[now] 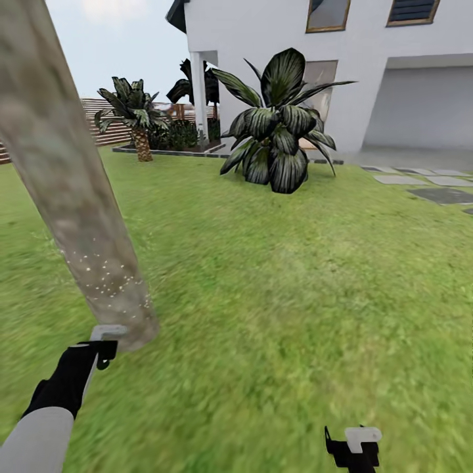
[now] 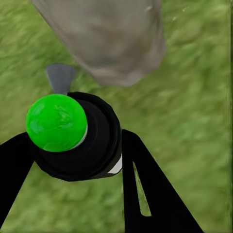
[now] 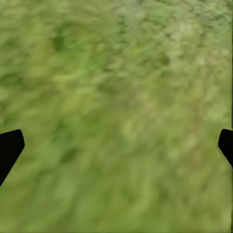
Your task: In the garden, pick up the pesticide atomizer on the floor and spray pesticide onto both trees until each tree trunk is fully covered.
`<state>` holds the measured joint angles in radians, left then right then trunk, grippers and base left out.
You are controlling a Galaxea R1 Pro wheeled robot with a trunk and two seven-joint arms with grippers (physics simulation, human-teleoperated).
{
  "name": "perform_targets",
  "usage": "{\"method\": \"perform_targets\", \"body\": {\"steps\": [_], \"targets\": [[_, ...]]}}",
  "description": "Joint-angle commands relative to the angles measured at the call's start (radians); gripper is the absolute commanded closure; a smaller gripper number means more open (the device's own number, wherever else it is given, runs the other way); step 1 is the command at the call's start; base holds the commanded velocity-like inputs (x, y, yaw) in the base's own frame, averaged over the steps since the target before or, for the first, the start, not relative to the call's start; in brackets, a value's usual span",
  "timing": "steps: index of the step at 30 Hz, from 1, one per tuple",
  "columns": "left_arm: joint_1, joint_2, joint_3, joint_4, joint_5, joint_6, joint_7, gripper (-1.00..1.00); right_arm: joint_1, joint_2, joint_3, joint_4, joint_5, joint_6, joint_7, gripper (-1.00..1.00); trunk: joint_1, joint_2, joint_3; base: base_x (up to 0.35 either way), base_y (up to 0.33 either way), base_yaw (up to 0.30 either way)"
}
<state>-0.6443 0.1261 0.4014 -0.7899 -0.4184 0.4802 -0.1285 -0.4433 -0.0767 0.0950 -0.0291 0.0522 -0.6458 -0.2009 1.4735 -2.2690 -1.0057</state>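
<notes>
The left gripper (image 2: 73,160) is clamped around the pesticide atomizer (image 2: 80,138), its black fingers (image 2: 155,194) pressed to either side of the dark cylinder, whose cap shows a bright green dome in the left wrist view. Just past the atomizer's grey nozzle, the base of a tree trunk (image 1: 79,197) rises from the lawn (image 1: 282,282); in the head view the left gripper (image 1: 98,351) hangs right at the trunk's foot, almost touching it. The trunk's long axis leans up and away to the robot's left, so nearly all its mottled bark lies above the gripper, and a scatter of pale specks marks only the lowest stretch. Coverage looks barely begun, and the spray would likely need to travel upward along the trunk. The right gripper (image 1: 351,447) hangs spread wide and empty over bare grass, well apart from the trunk, leaving the left arm much the nearer. A striped-leaf plant (image 1: 279,131) and white house (image 1: 368,59) stand beyond.
</notes>
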Motion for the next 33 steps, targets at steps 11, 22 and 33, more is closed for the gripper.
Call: {"method": "perform_targets", "body": {"steps": [11, 22, 33], "targets": [[0.0, -0.002, 0.001, -0.001, 0.0, 0.0, 0.0, 1.0, 0.0, 0.0, 0.0, 0.0, 0.0, 0.0, 0.0, -1.0, 0.0, 0.0, 0.0, 0.02, -0.269, 0.003], [0.0, -0.001, 0.002, -0.001, 0.0, 0.0, 0.0, 1.0, 0.0, 0.0, 0.0, 0.0, 0.0, 0.0, 0.0, -1.0, 0.0, 0.0, 0.0, 0.172, -0.239, 0.133], [0.005, -0.003, -0.001, 0.001, 0.009, -0.01, -0.01, 1.0, 0.0, 0.0, -0.001, 0.0, -0.001, 0.0, 0.0, -1.0, 0.0, 0.0, 0.0, 0.149, -0.097, 0.168]]}}
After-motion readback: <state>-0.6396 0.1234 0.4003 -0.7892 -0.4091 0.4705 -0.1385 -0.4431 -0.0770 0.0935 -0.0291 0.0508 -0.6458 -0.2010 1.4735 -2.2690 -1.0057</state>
